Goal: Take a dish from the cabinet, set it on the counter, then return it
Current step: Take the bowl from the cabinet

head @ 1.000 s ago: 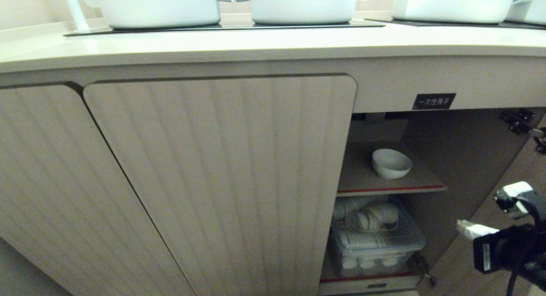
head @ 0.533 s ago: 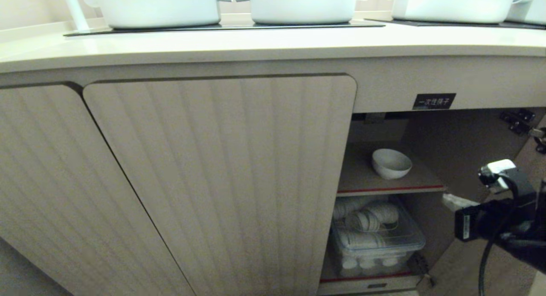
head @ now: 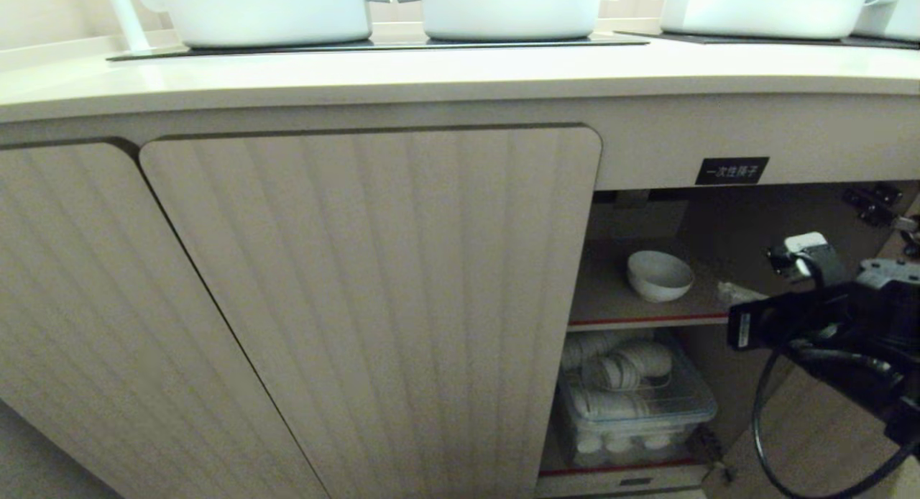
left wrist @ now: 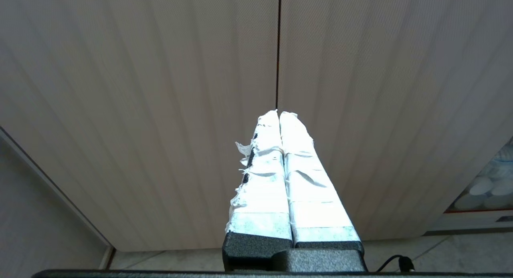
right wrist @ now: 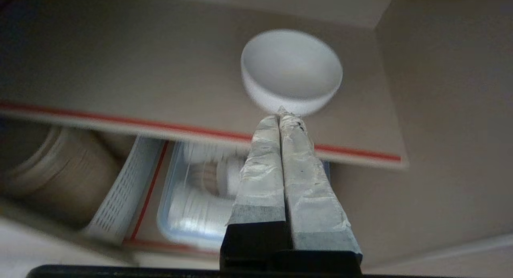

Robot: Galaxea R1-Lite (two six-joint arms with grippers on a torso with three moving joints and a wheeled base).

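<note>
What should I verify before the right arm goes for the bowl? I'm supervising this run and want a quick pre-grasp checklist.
1. Cabinet door open, shelf reachable: ok.
2. Dish upright on the shelf, nothing touching it: ok.
3. Right gripper aimed at the dish: ok, fingertips point at its near wall.
4. Right gripper open enough to take the rim: not ok, fingers shut together.
5. Counter has bare space in front of the pots: ok.
6. Left gripper out of the way: ok, shut, facing closed doors.

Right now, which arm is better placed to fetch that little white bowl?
The right. Its gripper, shut, points at the white bowl on the open cabinet's shelf; the left gripper faces closed doors.
</note>
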